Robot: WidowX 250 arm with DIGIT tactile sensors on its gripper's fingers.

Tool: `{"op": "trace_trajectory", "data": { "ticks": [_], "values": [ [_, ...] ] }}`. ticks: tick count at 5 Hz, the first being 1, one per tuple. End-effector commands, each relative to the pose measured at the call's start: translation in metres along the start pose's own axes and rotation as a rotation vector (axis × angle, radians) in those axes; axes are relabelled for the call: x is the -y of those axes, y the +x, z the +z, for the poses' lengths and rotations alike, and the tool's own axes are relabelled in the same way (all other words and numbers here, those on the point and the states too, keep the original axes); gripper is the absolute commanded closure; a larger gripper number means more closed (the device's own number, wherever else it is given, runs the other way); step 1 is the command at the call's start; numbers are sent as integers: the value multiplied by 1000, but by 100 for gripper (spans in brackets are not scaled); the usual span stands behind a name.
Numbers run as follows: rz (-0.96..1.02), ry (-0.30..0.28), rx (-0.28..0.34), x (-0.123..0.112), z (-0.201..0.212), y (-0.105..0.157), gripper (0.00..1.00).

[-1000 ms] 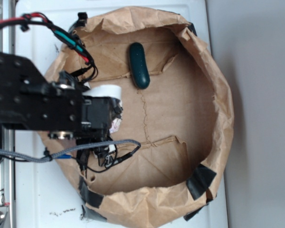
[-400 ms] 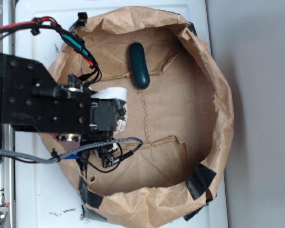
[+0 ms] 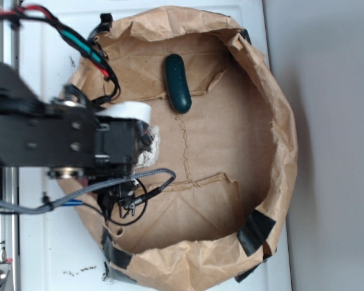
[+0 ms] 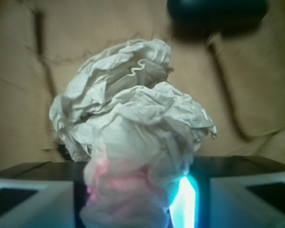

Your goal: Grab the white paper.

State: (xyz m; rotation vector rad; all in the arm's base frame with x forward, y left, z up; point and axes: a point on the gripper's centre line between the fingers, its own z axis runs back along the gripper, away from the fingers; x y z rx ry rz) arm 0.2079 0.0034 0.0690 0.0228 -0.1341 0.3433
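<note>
Gripper (image 4: 137, 199): pressed onto the white paper (image 4: 133, 133), whose lower end is pinched between the pale fingers (image 4: 28, 202) in the wrist view.
White paper: held at the left side of the brown paper bag (image 3: 230, 151), mostly hidden under the arm in the exterior view.
Green pickle (image 3: 178, 83): laid on the bag's floor, apart from the paper.
Bag: set on a white surface (image 3: 48, 254).

Off-white paper (image 4: 133, 128), brown bag (image 3: 230, 157), dk green pickle (image 3: 178, 83)

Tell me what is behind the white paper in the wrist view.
Behind the white paper lie the brown bag floor and a dark green object. The paper hides the floor directly behind it.
</note>
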Motion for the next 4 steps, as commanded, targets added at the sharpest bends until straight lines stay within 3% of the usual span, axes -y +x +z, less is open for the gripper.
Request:
{"op": "trace_trajectory", "data": {
  "ticks": [1, 2, 3, 4],
  "values": [
    [27, -181, 150, -18, 95, 27, 100],
    [16, -231, 160, -27, 110, 27, 100],
    [4, -201, 191, -32, 123, 22, 100],
    [-37, -111, 184, -31, 121, 13, 41]
  ]
}}
